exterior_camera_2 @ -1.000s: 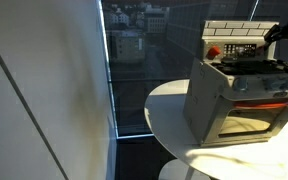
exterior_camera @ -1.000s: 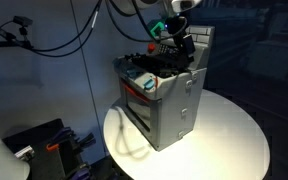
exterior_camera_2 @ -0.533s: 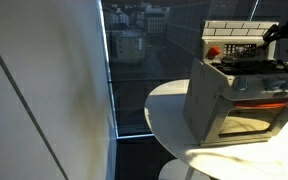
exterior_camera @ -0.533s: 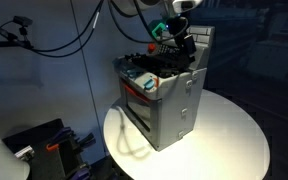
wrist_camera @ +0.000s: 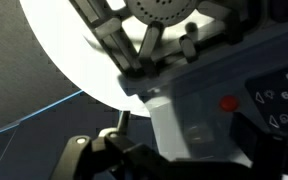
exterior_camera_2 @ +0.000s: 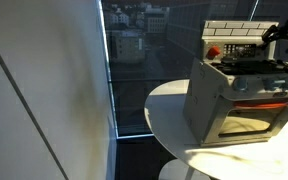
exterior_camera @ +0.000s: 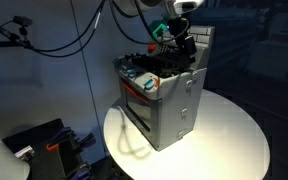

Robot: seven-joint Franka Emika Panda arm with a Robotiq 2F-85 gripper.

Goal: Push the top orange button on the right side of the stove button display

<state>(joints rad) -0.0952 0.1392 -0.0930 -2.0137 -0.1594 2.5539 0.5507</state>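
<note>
One toy stove (exterior_camera: 166,100) stands on a round white table (exterior_camera: 234,135), seen in both exterior views. The gripper (exterior_camera: 182,40) hangs over the stove's rear edge, close up to the back panel (exterior_camera_2: 234,32) and above the dark cooktop. Its fingers are spread fully open. In the wrist view an orange button (wrist_camera: 227,102) sits on the pale panel face, just beside a dark keypad (wrist_camera: 279,98), with a round burner (wrist_camera: 159,12) at the top. The gripper is not touching the button.
</note>
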